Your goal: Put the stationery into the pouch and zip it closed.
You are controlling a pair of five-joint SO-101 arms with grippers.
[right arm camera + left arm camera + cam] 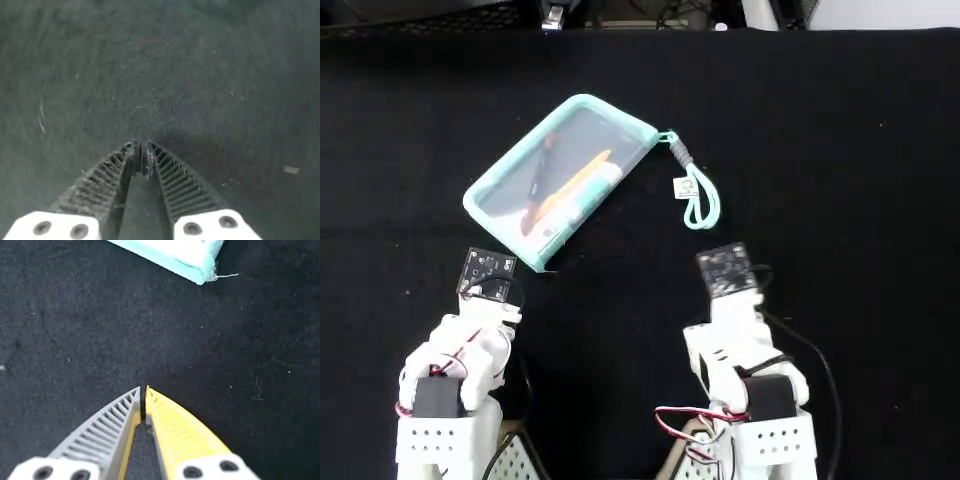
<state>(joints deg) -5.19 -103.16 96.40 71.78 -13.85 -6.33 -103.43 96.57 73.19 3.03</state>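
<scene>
Pouch (478, 204) lies ahead of the closed left jaws, not touching

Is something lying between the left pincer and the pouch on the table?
Nothing visible does. Between the shut left pincer and the near corner of the pouch there is just bare black cloth.

No legible text in any view.
- White tag (683, 187) on cord (704, 207), right of pouch (505, 190): some print on it, too small to read.
- White label (548, 234) at pouch near corner: marks there, unreadable.
- Stationery (570, 185) inside pouch: can't make out any print.
</scene>
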